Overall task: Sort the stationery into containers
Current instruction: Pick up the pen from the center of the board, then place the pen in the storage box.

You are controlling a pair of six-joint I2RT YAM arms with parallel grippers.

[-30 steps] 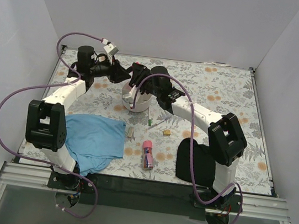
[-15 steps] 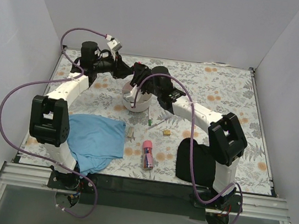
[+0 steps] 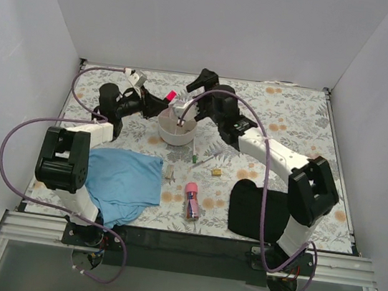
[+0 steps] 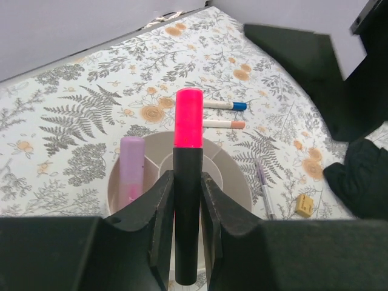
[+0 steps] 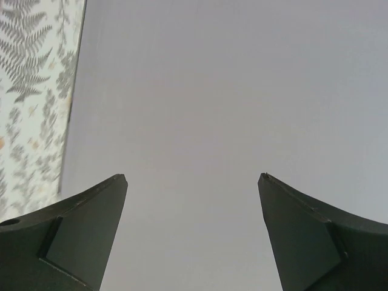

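While clamped upright in the left claw [image 4: 187, 182], shows as a highlighter [image 4: 188, 118] with a bright red-pink cap above a black barrel. Sits pinched at the barrel between both fingers [image 4: 162, 209], with the cap poking clear above them. Shows its lower end down between those fingers. Hangs at the far left rim of the white round organiser [image 4: 238, 180], just above or just beside it; cannot tell which.

Keeps company with a pale lilac marker [image 4: 131, 163] standing in an outer compartment of the organiser, its foot cut off by the claw. Blocks most of the central cup and dividers from the wrist view.

Shares the flowered table [image 4: 73, 115] with two thin pens past the organiser, one blue-capped [image 4: 223, 105] and one orange-capped [image 4: 222, 123], lying near each other. Also with a slim purple pen [image 4: 262, 185] and a small brass piece [image 4: 304, 205], both apart from the organiser. From above, adds a stubby pink tube [image 3: 191, 199] and a tiny grey piece [image 3: 169, 174], too small to make out, between a blue cloth [image 3: 124, 179] and a black cloth [image 3: 257, 211].

As for the right claw [image 5: 193, 177]: spread wide, gripping nothing, up off the table behind the organiser, facing mostly the plain grey back wall [image 5: 200, 73].
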